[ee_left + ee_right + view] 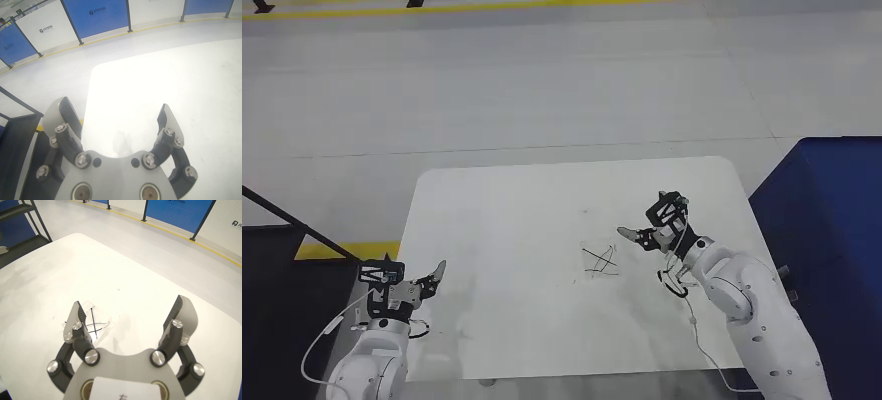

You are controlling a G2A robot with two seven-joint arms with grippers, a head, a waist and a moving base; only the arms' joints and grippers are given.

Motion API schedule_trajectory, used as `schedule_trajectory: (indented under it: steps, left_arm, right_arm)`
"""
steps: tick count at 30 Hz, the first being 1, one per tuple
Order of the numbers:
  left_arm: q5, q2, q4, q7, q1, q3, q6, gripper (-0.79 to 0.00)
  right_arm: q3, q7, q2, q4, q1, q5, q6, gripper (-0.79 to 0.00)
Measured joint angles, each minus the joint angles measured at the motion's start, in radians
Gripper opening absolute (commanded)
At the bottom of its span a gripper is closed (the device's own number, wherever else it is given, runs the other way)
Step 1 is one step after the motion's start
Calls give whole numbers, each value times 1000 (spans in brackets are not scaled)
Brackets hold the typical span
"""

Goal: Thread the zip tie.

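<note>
Thin black zip ties (600, 261) lie crossed on the white table (512, 300), right of centre. In the right wrist view the zip ties (94, 324) rest on a clear plastic sheet (103, 318), partly behind one finger. My right gripper (634, 235) hovers open just to the right of them, with nothing between its fingers; it also appears in its own wrist view (130, 308). My left gripper (434, 277) stands open at the table's left edge, far from the ties, and holds nothing (115, 111).
A blue cabinet (832, 220) stands to the right of the table. A dark rack (282, 225) sits at the left. Blue and white partition panels (94, 19) line the floor beyond the table.
</note>
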Motion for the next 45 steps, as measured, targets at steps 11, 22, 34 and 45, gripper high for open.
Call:
schedule_trajectory:
  steps: [11,22,34,45]
  left_arm:
    - [0,0,0,0,0,0,0,0]
    - [0,0,0,0,0,0,0,0]
    - [0,0,0,0,0,0,0,0]
    - [0,0,0,0,0,0,0,0]
  right_arm:
    - [-38,314,17,47,163,217,-276,0]
    - [-237,732,31,193,546,431,-274,0]
    - [-505,865,67,177,681,505,-141,0]
    - [-818,1025,100,237,953,779,19,0]
